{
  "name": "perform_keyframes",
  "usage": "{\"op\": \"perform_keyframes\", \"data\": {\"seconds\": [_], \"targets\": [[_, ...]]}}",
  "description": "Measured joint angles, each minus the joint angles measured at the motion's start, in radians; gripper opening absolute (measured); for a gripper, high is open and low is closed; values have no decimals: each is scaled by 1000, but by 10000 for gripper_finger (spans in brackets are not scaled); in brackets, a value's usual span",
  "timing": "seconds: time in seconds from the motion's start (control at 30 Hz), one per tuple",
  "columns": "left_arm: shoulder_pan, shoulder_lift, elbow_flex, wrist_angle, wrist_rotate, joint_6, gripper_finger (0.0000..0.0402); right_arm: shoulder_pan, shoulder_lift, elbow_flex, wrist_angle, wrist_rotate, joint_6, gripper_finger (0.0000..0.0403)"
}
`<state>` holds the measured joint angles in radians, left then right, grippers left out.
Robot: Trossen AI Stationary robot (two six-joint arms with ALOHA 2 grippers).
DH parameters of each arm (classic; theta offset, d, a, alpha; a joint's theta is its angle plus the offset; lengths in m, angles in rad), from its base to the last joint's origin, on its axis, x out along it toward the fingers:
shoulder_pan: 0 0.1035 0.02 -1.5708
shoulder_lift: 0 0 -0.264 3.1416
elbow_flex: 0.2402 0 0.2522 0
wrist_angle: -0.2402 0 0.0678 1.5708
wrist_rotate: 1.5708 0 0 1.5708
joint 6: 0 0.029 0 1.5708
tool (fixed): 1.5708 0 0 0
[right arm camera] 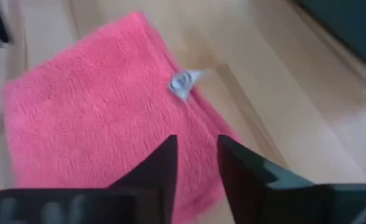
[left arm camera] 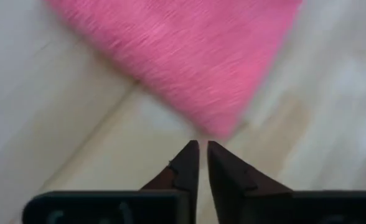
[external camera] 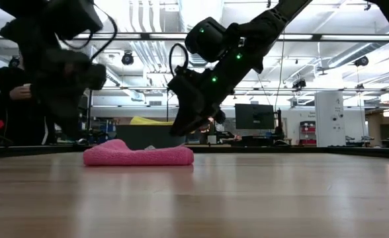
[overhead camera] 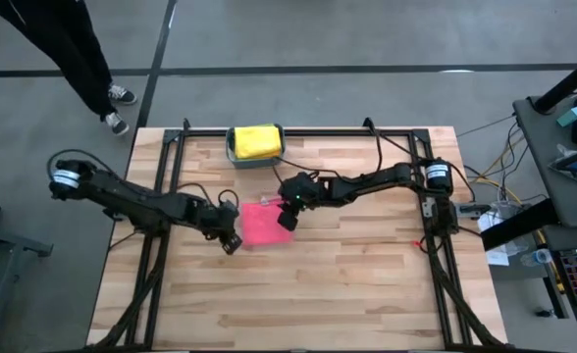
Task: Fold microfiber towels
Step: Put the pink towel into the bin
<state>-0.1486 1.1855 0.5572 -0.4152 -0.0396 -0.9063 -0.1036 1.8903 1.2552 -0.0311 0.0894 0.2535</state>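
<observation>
A pink microfiber towel (overhead camera: 262,225) lies folded and flat on the wooden table (overhead camera: 347,284), near its middle; a small white tag (right arm camera: 182,81) shows on it. My left gripper (left arm camera: 202,151) hangs just off the towel's near-left corner (left arm camera: 219,126), shut and touching nothing. My right gripper (right arm camera: 197,149) hovers over the towel's right edge, open with nothing between its fingers; in the low view it (external camera: 180,129) stands clear above the cloth (external camera: 138,155). A yellow towel (overhead camera: 255,140) lies on top of the teal bin (overhead camera: 233,155) at the far edge.
The bin with the yellow towel stands at the table's far edge, behind the pink towel. A person (overhead camera: 73,49) stands on the floor beyond the table's far left corner. Bare wood stretches along the near half of the table.
</observation>
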Motion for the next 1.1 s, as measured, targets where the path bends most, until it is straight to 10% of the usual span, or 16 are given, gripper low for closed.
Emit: {"op": "perform_keyframes", "data": {"seconds": [0.57,1.1], "targets": [[107,11,-11,130,-71,-135,233,-1,-35,-42,-92,-67,222,262],[110,218,-19,366,-71,-75,251,24,-31,-171,81,-101,390,272]]}}
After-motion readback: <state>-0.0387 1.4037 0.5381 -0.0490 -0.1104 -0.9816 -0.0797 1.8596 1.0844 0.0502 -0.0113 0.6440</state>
